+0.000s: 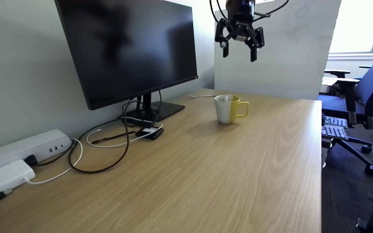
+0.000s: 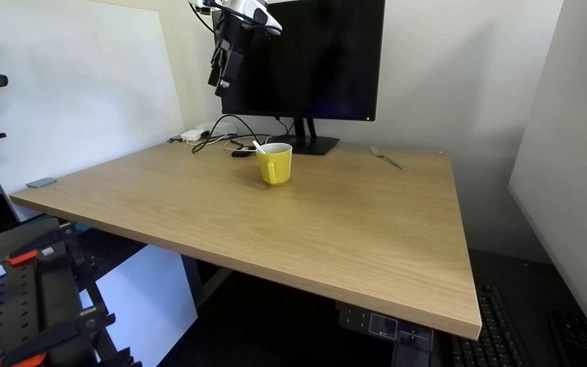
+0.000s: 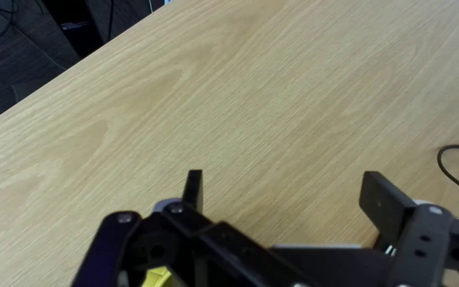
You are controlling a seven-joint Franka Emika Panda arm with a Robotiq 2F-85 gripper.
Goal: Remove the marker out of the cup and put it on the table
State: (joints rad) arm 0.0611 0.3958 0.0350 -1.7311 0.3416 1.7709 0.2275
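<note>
On the table (image 1: 238,168), cup (image 1: 224,111) upright w/ marker (image 2: 259,147) inside, tilted, one end sticking out; end effector (image 1: 240,54) well abv table, jaws wide apart.

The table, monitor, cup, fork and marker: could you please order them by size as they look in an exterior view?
In an exterior view, largest first:
1. table
2. monitor
3. cup
4. fork and marker, unranked: the fork looks longer but thinner; the cup hides part of the marker.
</note>
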